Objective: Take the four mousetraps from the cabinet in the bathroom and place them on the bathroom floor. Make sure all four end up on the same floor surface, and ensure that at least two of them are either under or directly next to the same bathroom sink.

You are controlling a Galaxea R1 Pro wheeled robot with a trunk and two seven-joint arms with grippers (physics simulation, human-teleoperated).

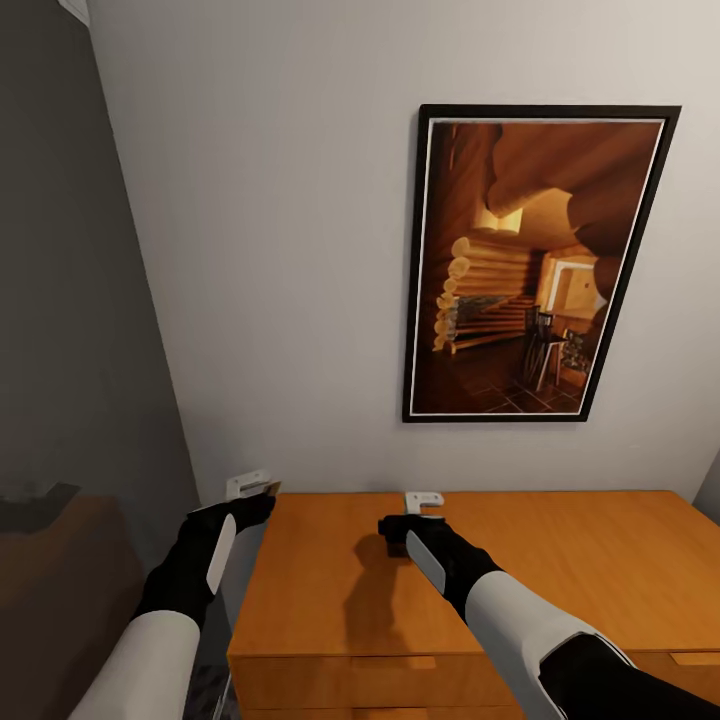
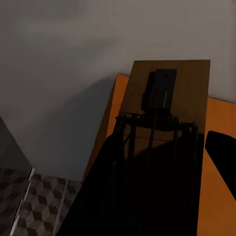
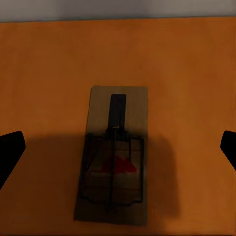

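The honey-orange cabinet stands against the white wall, and both arms reach over its top. At the cabinet's back left corner my left gripper is shut on a brown wooden mousetrap, which is held off the top and shows close and dark in the left wrist view. My right gripper hangs open over the left part of the top, towards the back. In the right wrist view another mousetrap lies flat on the cabinet top between the two spread black fingertips, untouched.
A framed picture of a log interior hangs on the wall above the cabinet. A grey wall panel stands to the left. Cube-patterned floor tiles show below the cabinet's left side.
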